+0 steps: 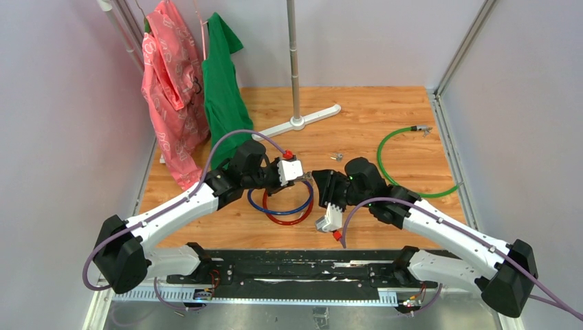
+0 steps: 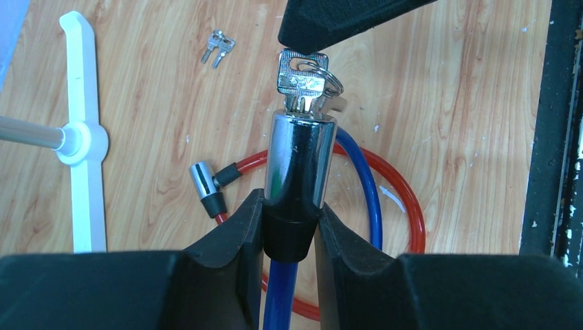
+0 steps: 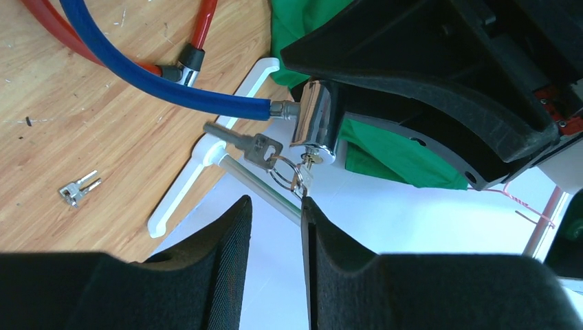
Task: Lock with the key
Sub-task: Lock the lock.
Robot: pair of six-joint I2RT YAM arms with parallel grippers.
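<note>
The key [image 3: 303, 177] sits in the keyhole of the chrome lock cylinder [image 2: 300, 155] on the blue cable [image 3: 158, 86], at upper centre of the left wrist view. A second key [image 3: 242, 144] hangs from its ring. The left gripper [image 2: 290, 210] is clamped on the cylinder's black collar. The right gripper [image 3: 275, 205] has its jaws partly apart, with the key's head against one fingertip [image 3: 315, 214]. The coiled red cable [image 2: 411, 206] lies below. A loose key pair [image 2: 218, 48] lies at upper left. A green cable [image 1: 380, 152] curves at the right of the wooden table [image 1: 385, 103].
</note>
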